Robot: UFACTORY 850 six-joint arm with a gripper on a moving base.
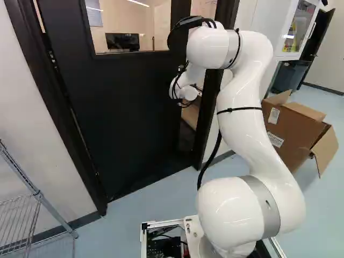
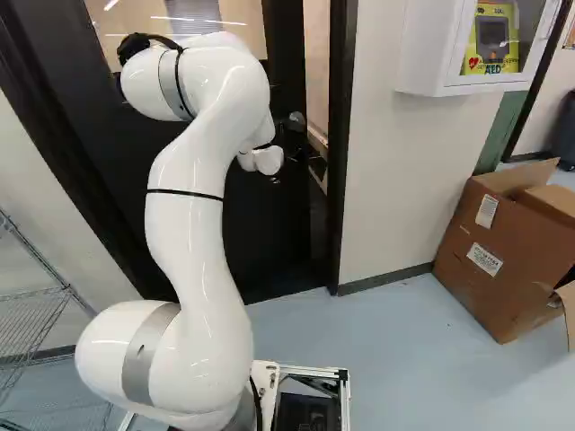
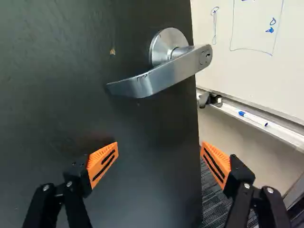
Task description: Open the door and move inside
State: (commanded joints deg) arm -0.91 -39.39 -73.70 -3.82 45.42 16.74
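Claw (image 1: 194, 95) is hanging in front of the black door (image 1: 123, 102), fingers spreading wide apart and gripping nothing. In the wrist view, one orange pad (image 3: 103, 164) is sitting over the door panel, the other showing past the door's free edge. The silver lever handle (image 3: 164, 73) is sticking out of the door ahead of the fingers, near that edge, apart from both pads. Door is standing ajar, a gap showing between it and the dark frame (image 2: 340, 144). Beyond the edge, a whiteboard (image 3: 256, 61) is showing, a marker (image 3: 254, 118) lying on its ledge. White arm (image 2: 198, 224) is reaching up and toward the door. Open cardboard box (image 2: 494, 260) is resting on the floor at the right of the right base view; wire rack (image 1: 27, 209) is standing at the left of the left base view.
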